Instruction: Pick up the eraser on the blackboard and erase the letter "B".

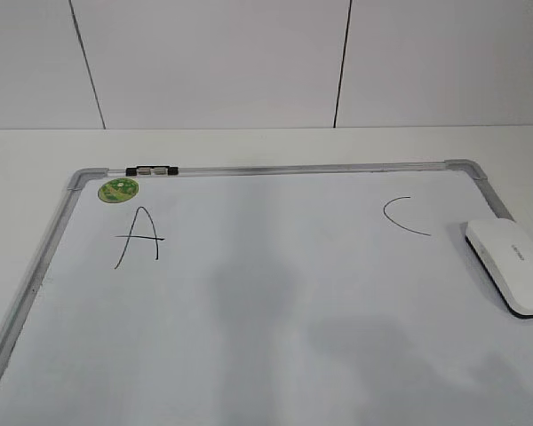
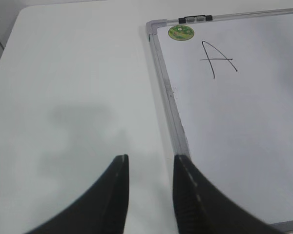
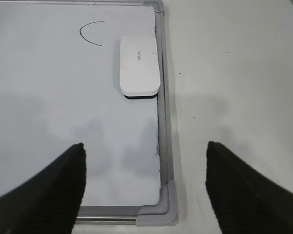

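The eraser (image 3: 139,65) lay flat on the blackboard (image 1: 275,311) beside the "C" (image 1: 402,216). Both arms' jaws were released, holding nothing.

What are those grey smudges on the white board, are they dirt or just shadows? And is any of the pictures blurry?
Exterior view: soft grey patches on the blackboard look like shadows, not dirt; letters stay sharp. Left wrist view: a similar blurred shadow on the table, and the left gripper fingertips are slightly soft. Right wrist view: faint shadows below the eraser; right gripper fingers look dark and featureless.
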